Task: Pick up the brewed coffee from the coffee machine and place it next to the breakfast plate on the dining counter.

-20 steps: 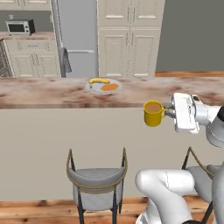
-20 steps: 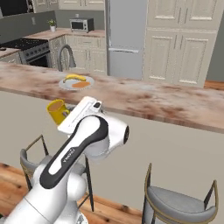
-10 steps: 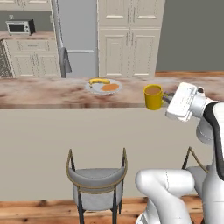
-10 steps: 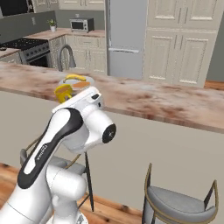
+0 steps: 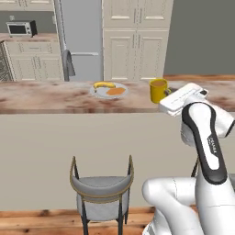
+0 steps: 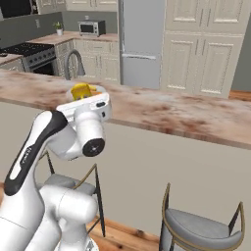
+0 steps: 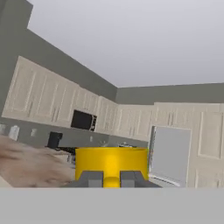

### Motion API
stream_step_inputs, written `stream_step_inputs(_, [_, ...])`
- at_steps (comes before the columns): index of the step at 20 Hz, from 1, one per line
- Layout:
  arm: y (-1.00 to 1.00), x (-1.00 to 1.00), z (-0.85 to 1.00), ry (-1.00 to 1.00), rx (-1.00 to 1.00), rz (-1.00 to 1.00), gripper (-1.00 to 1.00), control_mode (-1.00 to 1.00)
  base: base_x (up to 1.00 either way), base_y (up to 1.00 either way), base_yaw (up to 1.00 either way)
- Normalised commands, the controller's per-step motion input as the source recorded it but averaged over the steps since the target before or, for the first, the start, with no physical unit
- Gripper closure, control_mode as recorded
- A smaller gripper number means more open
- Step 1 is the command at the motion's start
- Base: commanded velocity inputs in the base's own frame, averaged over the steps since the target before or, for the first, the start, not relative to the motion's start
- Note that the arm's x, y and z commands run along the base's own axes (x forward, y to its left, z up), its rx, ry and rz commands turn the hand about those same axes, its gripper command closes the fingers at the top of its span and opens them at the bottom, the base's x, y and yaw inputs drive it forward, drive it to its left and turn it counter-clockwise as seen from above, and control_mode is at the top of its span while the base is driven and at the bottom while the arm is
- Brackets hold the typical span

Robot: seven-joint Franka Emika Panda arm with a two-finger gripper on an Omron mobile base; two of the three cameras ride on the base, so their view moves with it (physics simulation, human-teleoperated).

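Claw (image 7: 112, 179) is clenching the yellow mug (image 5: 158, 90) by its handle side, holding it upright with brown coffee showing at the rim. Mug is hanging high in the air on its way to the long marbled table (image 5: 41, 98), to the right of the plate (image 5: 108, 91) with the banana and orange piece; its base is not touching the stone.

Judging the step as still carrying the mug to its set-down beside the plate. Doing it well means keeping the mug level, easing straight down until the base is bearing, and only then loosening the grip.

A clear gap of bare stone is lying between mug and plate, so moving a little closer looks possible. Near edge of the table is running just under the wrist; the mug should be landing well inboard of it. Chair (image 5: 102, 192) below is standing well apart.
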Motion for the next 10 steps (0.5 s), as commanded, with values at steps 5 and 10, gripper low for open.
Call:
stream_step_inputs(5, [0.0,0.52,0.05,0.05,0.01,-0.26,1.0,-1.0,0.0,0.0,0.0])
stream_step_inputs(10, [-0.08,0.54,0.0,0.09,0.0,-0.15,1.0,-1.0,0.0,0.0,0.0])
